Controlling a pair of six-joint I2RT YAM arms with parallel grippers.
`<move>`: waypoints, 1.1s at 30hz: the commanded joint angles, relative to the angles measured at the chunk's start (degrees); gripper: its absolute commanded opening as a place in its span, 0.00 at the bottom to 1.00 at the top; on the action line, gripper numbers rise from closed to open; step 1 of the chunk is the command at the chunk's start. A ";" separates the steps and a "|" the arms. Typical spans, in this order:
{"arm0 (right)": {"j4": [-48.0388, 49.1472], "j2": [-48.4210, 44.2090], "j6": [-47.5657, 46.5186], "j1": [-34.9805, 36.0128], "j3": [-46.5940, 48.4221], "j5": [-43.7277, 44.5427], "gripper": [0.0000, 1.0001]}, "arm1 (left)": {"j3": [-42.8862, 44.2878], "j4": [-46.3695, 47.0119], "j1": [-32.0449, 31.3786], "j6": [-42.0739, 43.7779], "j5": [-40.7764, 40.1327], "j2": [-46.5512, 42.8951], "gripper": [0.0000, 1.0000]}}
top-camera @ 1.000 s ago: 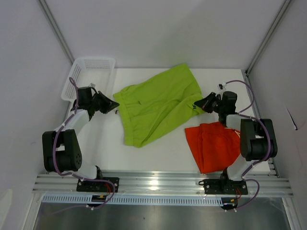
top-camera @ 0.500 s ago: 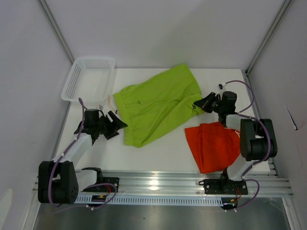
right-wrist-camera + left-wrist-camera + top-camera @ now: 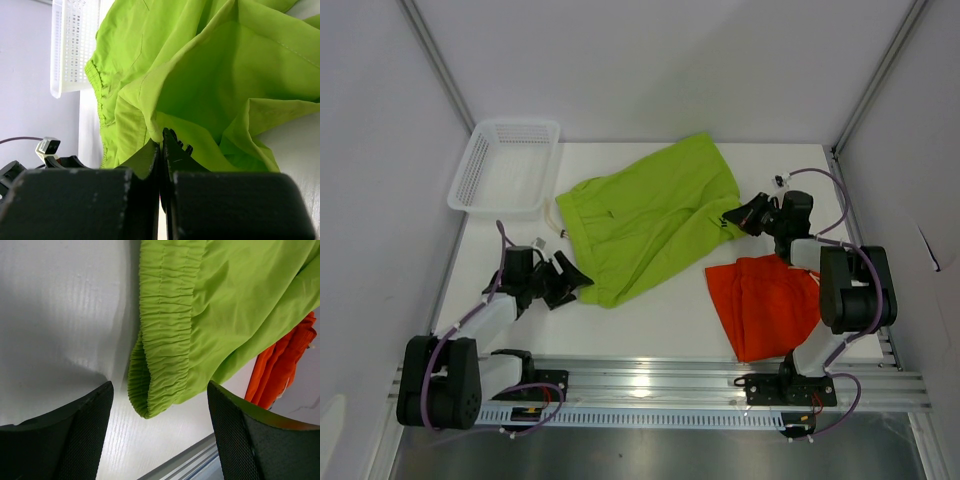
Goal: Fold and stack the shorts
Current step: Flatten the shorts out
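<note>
A white table carries lime green shorts spread across its middle. Orange shorts lie bunched near its right edge; a white mesh basket sits in the far-left corner.

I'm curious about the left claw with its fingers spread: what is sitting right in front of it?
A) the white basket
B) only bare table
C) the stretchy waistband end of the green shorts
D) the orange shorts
C: in the left wrist view, the open left gripper has the gathered waistband end of the green shorts lying between its two fingers, and neither finger touches the fabric.
</note>
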 commanded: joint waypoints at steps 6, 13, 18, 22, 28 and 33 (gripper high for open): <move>3.73 1.01 0.45 -0.03 0.49 -1.43 0.00 | -0.98 3.93 -1.10 1.35 0.84 -4.63 0.78; 3.99 1.53 0.89 0.06 0.67 -1.95 0.00 | -1.59 9.45 -2.77 1.09 3.30 -1.83 0.78; 3.99 1.80 0.80 -0.03 0.67 -2.04 0.00 | -2.73 14.90 -3.47 -0.23 6.46 3.00 0.77; 4.25 2.15 1.07 -0.03 0.75 -2.31 0.00 | -3.52 18.94 -4.09 -0.75 7.16 3.27 0.77; 4.43 2.50 1.24 -0.03 0.84 -2.57 0.00 | -4.76 24.48 -4.79 -2.16 9.45 3.80 0.68; 4.61 2.68 1.33 -0.03 0.93 -2.75 0.00 | -5.11 27.99 -5.32 -2.51 11.47 6.52 0.49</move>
